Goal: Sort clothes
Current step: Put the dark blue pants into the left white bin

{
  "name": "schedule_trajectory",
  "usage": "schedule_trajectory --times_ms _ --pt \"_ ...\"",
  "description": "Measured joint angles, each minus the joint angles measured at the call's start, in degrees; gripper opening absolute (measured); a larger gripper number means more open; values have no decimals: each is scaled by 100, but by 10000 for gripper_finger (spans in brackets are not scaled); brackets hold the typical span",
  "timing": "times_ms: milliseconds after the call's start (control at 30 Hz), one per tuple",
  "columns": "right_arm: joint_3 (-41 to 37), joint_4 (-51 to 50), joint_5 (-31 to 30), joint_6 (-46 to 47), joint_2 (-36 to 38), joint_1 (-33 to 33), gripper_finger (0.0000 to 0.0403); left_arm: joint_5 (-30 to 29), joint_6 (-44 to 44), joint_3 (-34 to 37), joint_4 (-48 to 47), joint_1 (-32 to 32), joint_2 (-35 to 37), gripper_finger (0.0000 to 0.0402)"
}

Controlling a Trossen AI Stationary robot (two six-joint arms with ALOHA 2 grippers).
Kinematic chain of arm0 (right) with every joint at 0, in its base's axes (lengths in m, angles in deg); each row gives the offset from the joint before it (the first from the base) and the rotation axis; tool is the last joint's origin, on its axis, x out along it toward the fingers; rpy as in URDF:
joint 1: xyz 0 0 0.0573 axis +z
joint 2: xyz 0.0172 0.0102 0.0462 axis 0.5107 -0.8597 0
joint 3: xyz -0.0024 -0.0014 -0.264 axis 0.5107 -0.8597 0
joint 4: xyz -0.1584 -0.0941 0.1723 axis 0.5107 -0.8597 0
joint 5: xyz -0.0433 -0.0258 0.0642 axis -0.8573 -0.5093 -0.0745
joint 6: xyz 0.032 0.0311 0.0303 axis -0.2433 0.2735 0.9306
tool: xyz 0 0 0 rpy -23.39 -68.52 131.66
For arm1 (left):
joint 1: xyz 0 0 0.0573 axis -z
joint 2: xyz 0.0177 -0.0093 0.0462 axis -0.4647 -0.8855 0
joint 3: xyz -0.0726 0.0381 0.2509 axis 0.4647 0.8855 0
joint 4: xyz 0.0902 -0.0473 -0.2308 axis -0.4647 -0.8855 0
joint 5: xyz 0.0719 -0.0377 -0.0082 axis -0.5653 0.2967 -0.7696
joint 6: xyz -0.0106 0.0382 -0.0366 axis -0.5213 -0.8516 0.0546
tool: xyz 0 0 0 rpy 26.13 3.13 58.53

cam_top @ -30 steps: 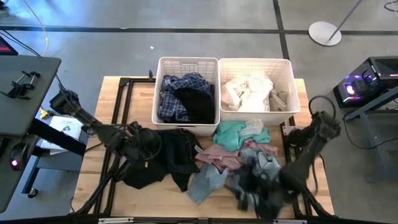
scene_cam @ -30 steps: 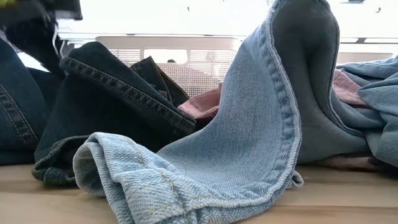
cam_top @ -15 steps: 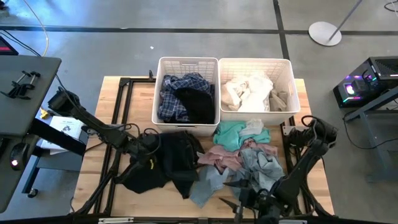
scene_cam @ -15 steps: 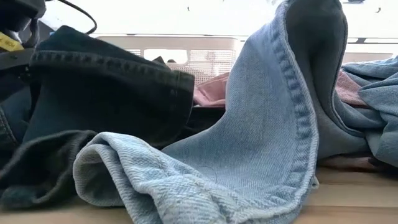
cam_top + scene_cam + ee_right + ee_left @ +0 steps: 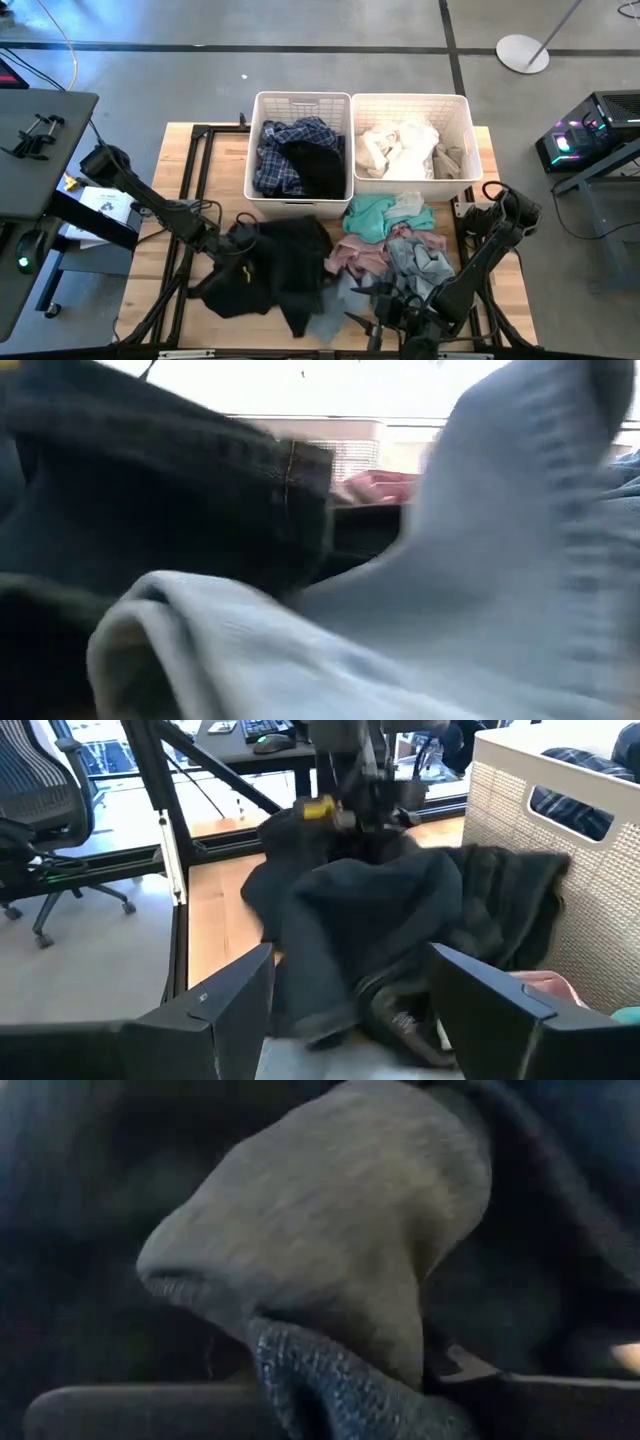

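Observation:
A dark denim garment (image 5: pixel 270 265) lies bunched on the table's left half, its right edge over a pale blue denim piece (image 5: pixel 345 295). My left gripper (image 5: pixel 235 240) sits on its left part, shut on a fold of it. Pink (image 5: pixel 360 250), teal (image 5: pixel 378 212) and more pale denim (image 5: pixel 420 262) clothes lie heaped in the middle, in front of the baskets. My right gripper (image 5: pixel 350 1010) stands open and holds nothing. It hovers well above the table near its front edge (image 5: pixel 375 305), pointing at the dark garment (image 5: pixel 380 920). My left gripper has a bunched fold of the dark denim garment (image 5: pixel 330 1370) between its fingers, several layers, the grey inner side bulging out. The fingers come from above, slanting in from the table's left (image 5: pixel 360 815). The rest of the garment drapes slack onto the table.
Two white slatted baskets stand at the back: the left one (image 5: pixel 262 150) holds plaid and black clothes, the right one (image 5: pixel 470 140) white and khaki ones. A black frame (image 5: pixel 190 170) runs along the table's left side. Bare wood shows at the left and near edges.
My left gripper has gone down and toward the table's front edge, taking the dark garment along. Its right part has slid over the left end of the pale denim piece. My right gripper has come lower over the pale denim, toward the table's left along the near edge.

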Motion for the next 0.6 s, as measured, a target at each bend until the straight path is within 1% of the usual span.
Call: schedule_trajectory --times_ms 167,267,333,400,467,533,600 --pt "0 -1 0 -2 0 -4 248 118 -658 -1249 -280 133 60 55" --pt "0 -3 -4 -30 0 -4 248 167 -1246 -2177 -473 159 58 55" --pt "0 -4 -5 -105 0 -4 248 59 -1740 -2871 -797 145 61 55" --pt "0 -3 -37 -117 0 -4 248 -327 -2301 -3611 -1265 138 61 55" --pt "0 -3 -72 -134 0 -9 248 -909 -2976 -4320 -1648 137 61 55" --pt "0 -3 -107 -153 0 -8 248 -1578 -3824 -4990 -1760 139 61 55" --pt "0 -5 -107 -153 0 -10 248 -2264 -4794 -5568 -1669 119 65 55"
